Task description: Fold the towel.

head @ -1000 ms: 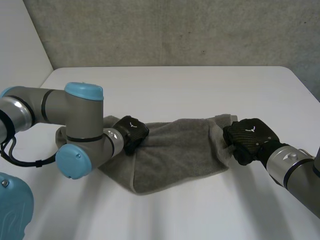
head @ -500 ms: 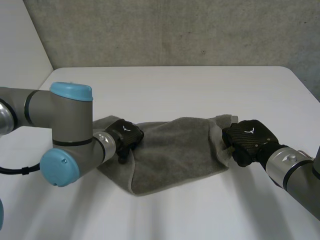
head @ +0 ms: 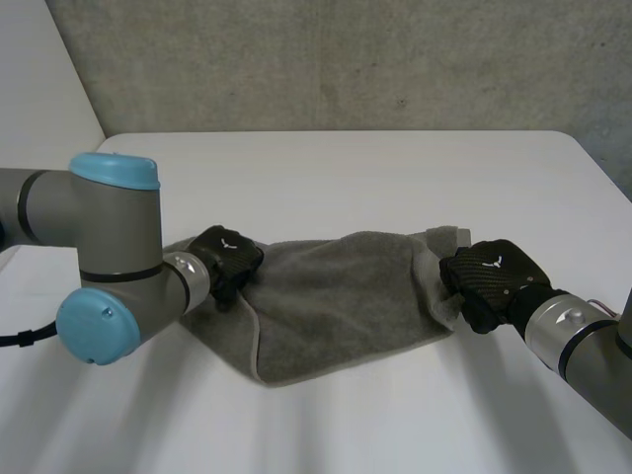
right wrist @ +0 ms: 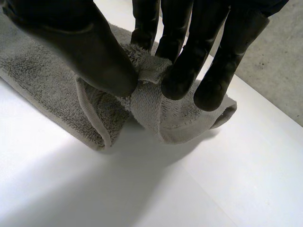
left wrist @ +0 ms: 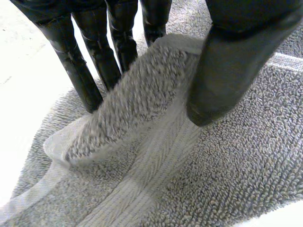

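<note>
Towel (head: 336, 296) pinched at both ends! The left hand (head: 225, 259), thumb and fingers nipping a ridge of cloth, had slid outward along the towel over the last second. The right hand (head: 489, 276) kept the far edge pinched, unmoved. Stretched along the table (head: 346, 168), it looked to be getting flattened ahead of any fold.

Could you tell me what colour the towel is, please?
The towel is grey; head view shows it best.
</note>
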{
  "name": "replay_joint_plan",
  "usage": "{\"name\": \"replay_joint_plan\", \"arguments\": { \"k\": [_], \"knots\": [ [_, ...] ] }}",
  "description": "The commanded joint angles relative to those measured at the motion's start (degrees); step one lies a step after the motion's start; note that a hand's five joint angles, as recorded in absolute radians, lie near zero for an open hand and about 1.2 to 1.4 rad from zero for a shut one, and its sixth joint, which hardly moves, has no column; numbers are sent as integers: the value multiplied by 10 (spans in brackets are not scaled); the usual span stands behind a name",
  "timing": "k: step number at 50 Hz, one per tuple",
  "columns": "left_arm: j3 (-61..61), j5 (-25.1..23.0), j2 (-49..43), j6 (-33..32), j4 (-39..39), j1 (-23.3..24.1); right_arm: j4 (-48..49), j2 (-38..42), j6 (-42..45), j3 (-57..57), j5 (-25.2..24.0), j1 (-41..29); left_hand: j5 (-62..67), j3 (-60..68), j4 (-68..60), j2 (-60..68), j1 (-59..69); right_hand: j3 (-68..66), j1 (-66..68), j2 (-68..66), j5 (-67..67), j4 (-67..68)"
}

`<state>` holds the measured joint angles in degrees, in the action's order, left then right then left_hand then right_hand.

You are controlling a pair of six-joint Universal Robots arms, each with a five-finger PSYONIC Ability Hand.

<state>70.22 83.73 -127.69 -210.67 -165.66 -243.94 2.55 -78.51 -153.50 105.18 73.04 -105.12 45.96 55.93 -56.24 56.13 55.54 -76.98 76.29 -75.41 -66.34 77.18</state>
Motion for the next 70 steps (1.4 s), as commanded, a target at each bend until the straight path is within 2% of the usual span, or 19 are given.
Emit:
{"name": "replay_joint_plan", "arguments": {
  "k": [1,2,3,13,20,25,27,28,30,33,35,40,43,45,48,50,58,64,70],
  "knots": [
    [27,1,20,0,-12,0,1,0,0,0,0,0,136,137,-134,135,141,-30,37,-46,-37,28],
    [34,1,26,0,-12,0,1,0,0,0,0,0,223,223,-220,221,227,-30,37,-46,-37,28],
    [41,1,35,1,-12,0,1,0,0,0,0,0,240,241,-237,239,244,-30,37,-46,-37,28],
    [70,-4,127,3,-13,-42,-6,-16,-10,-38,-1,7,240,241,-238,239,245,-30,37,-46,-37,28],
    [39,-21,228,24,-14,-101,-66,-106,-20,-174,7,6,240,241,-238,239,245,-30,37,-46,-37,28],
    [-12,-38,286,112,-13,-138,-159,-114,-29,-308,5,17,240,241,-238,239,245,-30,37,-46,-37,28],
    [-44,-52,315,183,-14,-173,-188,-114,-30,-354,6,25,240,241,-238,239,245,-30,37,-46,-37,28],
    [-44,-52,315,184,-14,-174,-213,-114,-29,-394,6,33,240,241,-238,239,245,-30,37,-46,-37,28],
    [-64,-67,325,240,-14,-215,-239,-111,-27,-430,6,40,240,241,-238,239,245,-30,37,-46,-37,28],
    [-70,-76,325,257,-14,-232,-278,-91,-25,-485,5,43,240,241,-238,239,245,-30,37,-46,-37,28],
    [-76,-94,315,278,-14,-256,-293,-70,-23,-506,5,43,240,241,-238,239,245,-30,37,-46,-37,28],
    [-74,-104,257,280,-17,-255,-316,-3,-2,-547,15,34,240,241,-238,239,245,-30,37,-46,-37,28],
    [-88,-106,199,280,-19,-254,-316,39,27,-577,51,15,240,241,-238,239,245,-30,37,-46,-37,28],
    [-103,-106,171,281,-19,-251,-313,97,56,-624,100,-25,240,241,-238,239,245,-30,37,-46,-37,28],
    [-146,-107,110,280,-20,-242,-307,129,69,-659,127,-46,240,241,-238,239,245,-30,37,-46,-37,28],
    [-174,-107,82,281,-22,-235,-286,198,91,-735,169,-80,240,241,-238,239,245,-30,37,-46,-37,28],
    [-344,-100,-24,296,-89,-210,-178,320,102,-918,219,-103,240,241,-238,239,245,-30,37,-46,-37,28],
    [-452,-78,-29,370,-178,-201,-77,332,98,-1012,217,-102,240,241,-238,239,245,-30,37,-46,-37,28],
    [-461,-82,6,423,-232,-200,-40,302,99,-991,211,-103,240,241,-238,239,245,-30,37,-46,-37,28]
  ]
}}
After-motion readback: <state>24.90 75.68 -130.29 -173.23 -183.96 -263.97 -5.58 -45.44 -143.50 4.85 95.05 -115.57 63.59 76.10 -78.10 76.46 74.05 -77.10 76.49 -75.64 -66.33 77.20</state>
